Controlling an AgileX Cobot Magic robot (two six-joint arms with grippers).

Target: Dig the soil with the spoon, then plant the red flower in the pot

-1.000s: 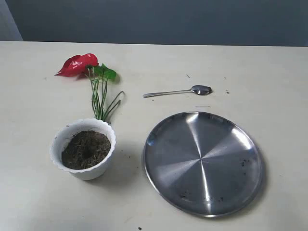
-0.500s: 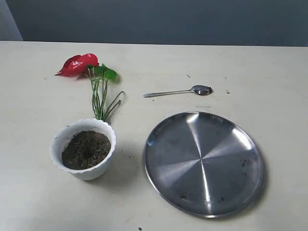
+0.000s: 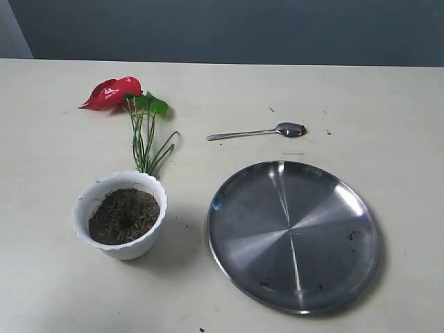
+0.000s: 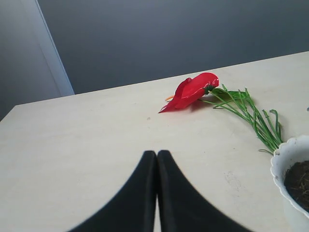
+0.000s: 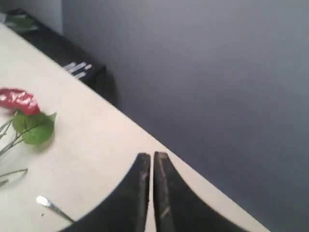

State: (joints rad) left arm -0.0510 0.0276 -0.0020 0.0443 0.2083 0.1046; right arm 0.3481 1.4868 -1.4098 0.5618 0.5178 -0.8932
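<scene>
The spoon lies flat on the table at about twelve o'clock from the steel plate, bowl toward three o'clock, handle toward nine, so I judge the handle is the easy end to pinch. The soil fills the pot, which stands at nine o'clock from the plate, apart from it. The red flower lies on its side at twelve o'clock from the pot, its stems running down until they meet the pot's far rim; I judge nothing is dug or planted yet.

My left gripper has its fingers pressed together with nothing between them, and my right gripper is much the same, fingers nearly touching and empty. Neither arm shows in the exterior view.

The left wrist view cuts the pot at the edge. The right wrist view shows only the spoon's handle tip, I think, and the dark items on the shelf behind the table are too blurred to name.
</scene>
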